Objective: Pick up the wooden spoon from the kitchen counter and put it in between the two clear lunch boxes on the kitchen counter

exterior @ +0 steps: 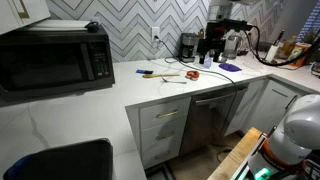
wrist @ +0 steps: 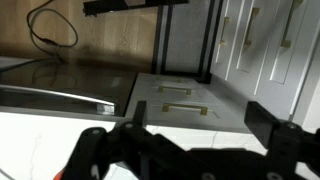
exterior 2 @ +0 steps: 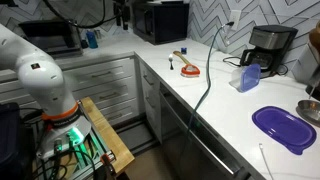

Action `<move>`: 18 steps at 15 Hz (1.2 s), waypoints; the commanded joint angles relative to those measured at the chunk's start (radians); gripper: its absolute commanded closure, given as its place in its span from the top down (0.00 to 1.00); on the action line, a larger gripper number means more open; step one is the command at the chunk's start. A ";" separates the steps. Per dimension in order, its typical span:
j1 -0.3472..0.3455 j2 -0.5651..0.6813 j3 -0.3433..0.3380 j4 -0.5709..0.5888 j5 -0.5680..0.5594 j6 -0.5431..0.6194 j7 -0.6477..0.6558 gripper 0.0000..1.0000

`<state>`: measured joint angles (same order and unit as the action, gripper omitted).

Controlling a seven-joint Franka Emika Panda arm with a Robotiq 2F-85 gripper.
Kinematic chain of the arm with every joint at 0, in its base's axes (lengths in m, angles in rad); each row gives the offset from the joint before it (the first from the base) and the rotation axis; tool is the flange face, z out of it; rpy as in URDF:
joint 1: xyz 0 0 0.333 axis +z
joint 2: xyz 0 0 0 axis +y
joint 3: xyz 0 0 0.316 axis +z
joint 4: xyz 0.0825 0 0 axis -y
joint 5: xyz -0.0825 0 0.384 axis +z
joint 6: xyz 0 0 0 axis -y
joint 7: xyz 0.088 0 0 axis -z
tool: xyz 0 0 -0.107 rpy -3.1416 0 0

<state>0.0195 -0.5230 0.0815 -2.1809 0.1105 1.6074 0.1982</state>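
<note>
The hand (wrist: 195,135), spread open, hangs far from the wooden spoon (exterior: 172,78) at mid-frame on the table (exterior: 80,110). The red-handled item (exterior: 192,74) just beside it could be knocked or grabbed instead.

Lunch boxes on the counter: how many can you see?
1. The loose purple lid lies flat on the kitchen counter, nearest the camera. The bluish lunch box stands next to the coffee maker. More could be hidden behind the appliances.

Open kitchen counter (exterior: 128,78) lies between the microwave (exterior: 55,57) and coffee maker (exterior: 188,45).
</note>
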 commanded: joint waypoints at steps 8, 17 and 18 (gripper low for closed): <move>-0.001 0.001 0.001 0.003 0.000 -0.002 0.000 1.00; 0.007 0.316 -0.045 0.142 -0.040 0.242 -0.267 1.00; 0.002 0.372 -0.055 0.181 -0.045 0.280 -0.315 1.00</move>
<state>0.0097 -0.3033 0.0597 -2.1031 0.0769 1.8163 0.0044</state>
